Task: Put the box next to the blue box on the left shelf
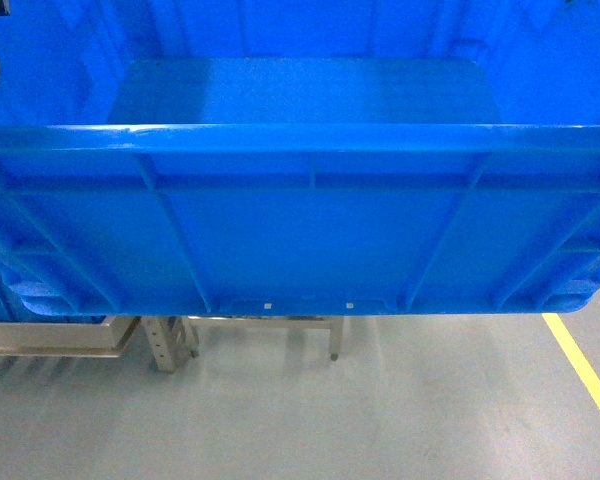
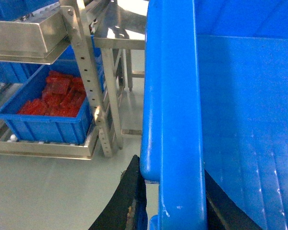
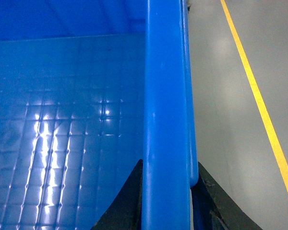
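Observation:
A large empty blue box (image 1: 300, 230) fills the head view, held above the grey floor; neither gripper shows there. In the left wrist view my left gripper (image 2: 175, 201) is shut on the box's left rim (image 2: 175, 120), one black finger (image 2: 127, 201) outside and one inside. My right gripper (image 3: 168, 196) is shut on the right rim (image 3: 165, 96) in the same way. To the left stands the metal shelf (image 2: 93, 96). On its low level sits a smaller blue box (image 2: 48, 125) holding red packets (image 2: 57, 93).
A metal tray level (image 2: 24, 38) sits above the smaller blue box. Shelf legs (image 1: 170, 345) show under the held box. A yellow floor line (image 1: 585, 370) runs along the right side, also seen as the line (image 3: 259, 96) in the right wrist view.

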